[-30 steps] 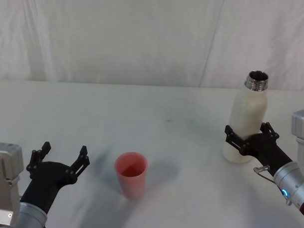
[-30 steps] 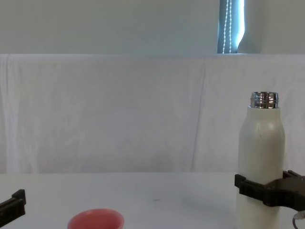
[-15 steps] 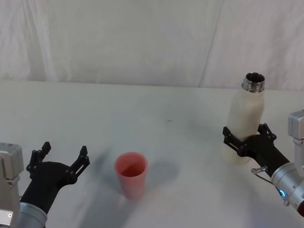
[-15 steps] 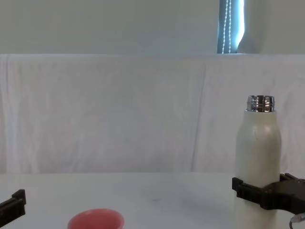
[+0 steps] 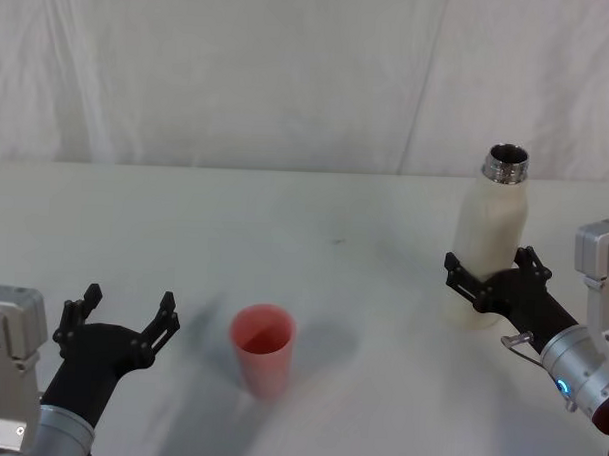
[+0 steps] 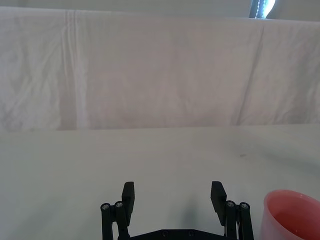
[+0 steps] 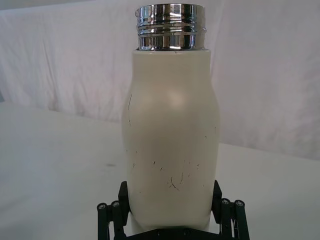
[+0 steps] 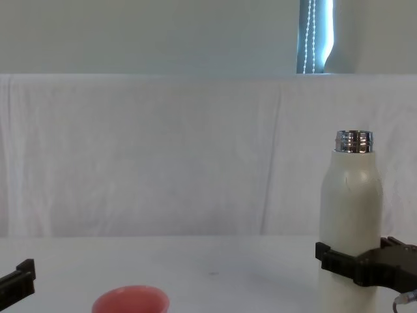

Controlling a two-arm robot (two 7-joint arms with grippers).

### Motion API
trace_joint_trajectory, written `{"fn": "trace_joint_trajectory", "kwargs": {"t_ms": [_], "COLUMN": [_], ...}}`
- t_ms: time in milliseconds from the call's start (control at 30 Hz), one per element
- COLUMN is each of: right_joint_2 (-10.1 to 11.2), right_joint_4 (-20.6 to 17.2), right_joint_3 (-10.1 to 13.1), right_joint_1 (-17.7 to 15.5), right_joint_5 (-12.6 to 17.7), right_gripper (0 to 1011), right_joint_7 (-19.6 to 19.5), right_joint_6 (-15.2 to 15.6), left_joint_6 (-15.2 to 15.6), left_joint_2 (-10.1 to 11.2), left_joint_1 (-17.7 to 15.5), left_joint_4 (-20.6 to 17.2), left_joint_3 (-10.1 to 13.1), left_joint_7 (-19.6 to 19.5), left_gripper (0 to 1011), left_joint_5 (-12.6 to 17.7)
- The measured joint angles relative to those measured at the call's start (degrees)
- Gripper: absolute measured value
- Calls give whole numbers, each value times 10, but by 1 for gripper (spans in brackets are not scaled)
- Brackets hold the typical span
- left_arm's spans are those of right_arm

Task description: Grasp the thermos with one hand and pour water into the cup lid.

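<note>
So the biggest thing going on here is the white table [image 5: 315,218], which runs back to a wrinkly white cloth backdrop [image 5: 240,76] hung behind it.

Next down in size is the thermos [image 5: 492,235]. It stands upright on the right side of the table, cream body with the shiny chrome neck open at the top, no cap on it. In the right wrist view the thermos [image 7: 171,125] shows a few little scuff marks on its lower body.

The right gripper [image 5: 491,280] has its black fingers clamped around the lower part of the thermos, one on each side and both touching it, so it's got a proper hold of the bottle. In the chest view the same grip shows as a black band across the bottle's lower body [image 8: 355,267].

The left gripper [image 5: 121,317] sits low at the near left of the table, fingers spread wide apart with nothing between them. The left wrist view shows that gap clearly [image 6: 173,197].

Smallest is the cup lid, a little salmon-pink cup standing upright with its mouth up, near the front middle of the table. It's just to the right of the left gripper and well apart from the thermos.
</note>
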Motion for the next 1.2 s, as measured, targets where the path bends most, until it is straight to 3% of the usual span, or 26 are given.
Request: {"fn": "trace_joint_trajectory", "kwargs": {"t_ms": [1200], "right_joint_2": [1], "right_joint_4": [-1], "right_joint_3": [0], "right_joint_1": [-1], "right_joint_5": [0], "right_gripper": [1001], "right_joint_7": [0], "right_joint_6": [1], "left_joint_6": [0], "left_joint_2": [0], "left_joint_1": [0], "left_joint_4": [0], "left_joint_3": [0], "left_joint_7": [0], "left_gripper": [1001], "left_joint_5": [0]}}
